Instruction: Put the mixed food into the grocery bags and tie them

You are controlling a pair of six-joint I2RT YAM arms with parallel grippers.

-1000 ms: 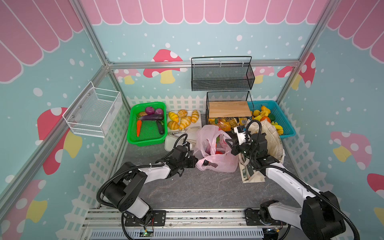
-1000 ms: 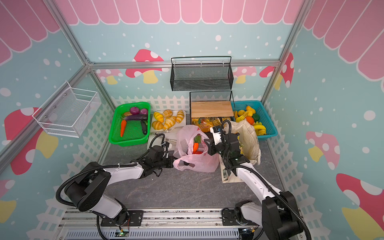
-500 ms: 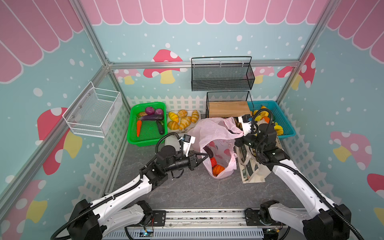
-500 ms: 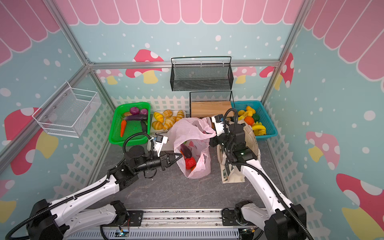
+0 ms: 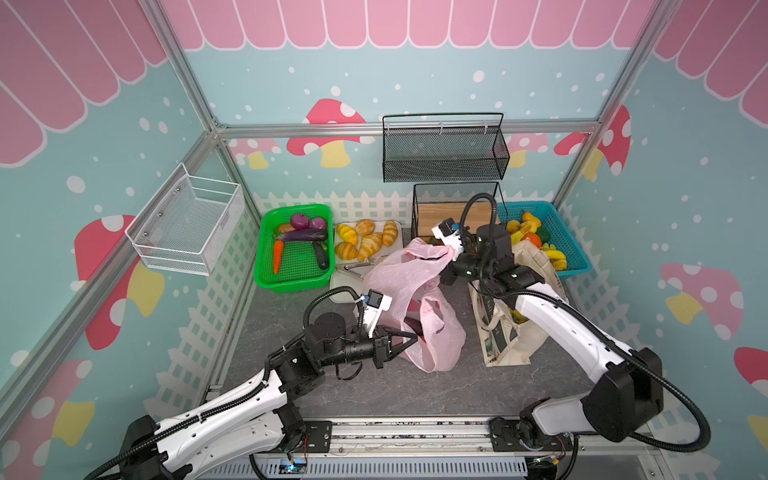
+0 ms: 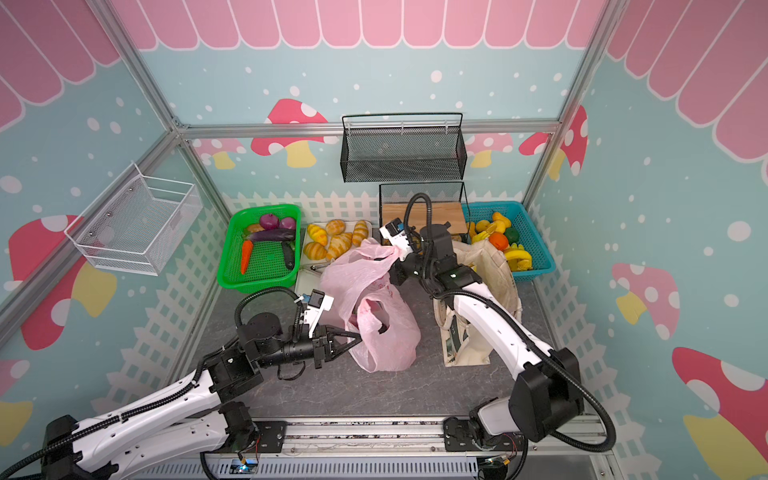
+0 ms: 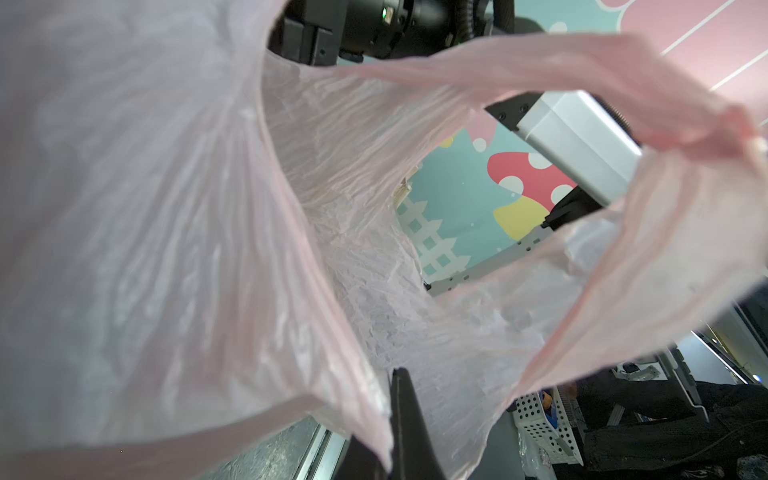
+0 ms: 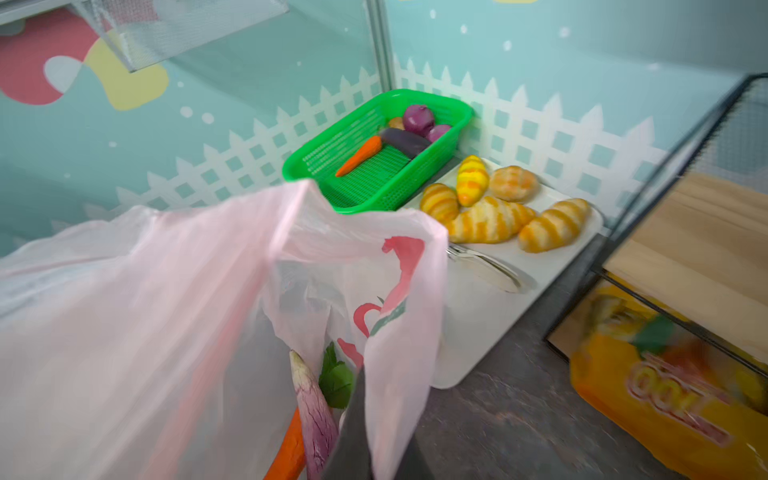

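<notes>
The pink plastic bag [image 5: 409, 274] [image 6: 361, 274] stands in the middle of the table, stretched between both grippers. My right gripper [image 5: 449, 259] [image 8: 370, 432] is shut on one handle, held high at the back. My left gripper [image 5: 415, 338] [image 7: 392, 374] is high at the bag's near side, fingers together with pink film pinched between them. Inside the bag lie a pale purple eggplant [image 8: 311, 407], a carrot [image 8: 291, 453] and a green leaf. The cream tote [image 5: 507, 332] [image 6: 469, 332] stands to the right, under my right arm. A yellow snack bag [image 8: 665, 386] lies under the black mesh stand.
A green basket [image 5: 266, 266] at the back left holds a carrot, an eggplant and onions. Bread rolls [image 5: 365, 245] lie on a white tray. The black mesh stand [image 5: 453, 199] and a blue fruit basket [image 5: 577, 262] are at the back right. Wire baskets hang on the walls.
The bag lay low between both grippers. The right gripper has lifted its handle up and back, the left arm has drawn towards the front, and the bag now stands tall and stretched.
</notes>
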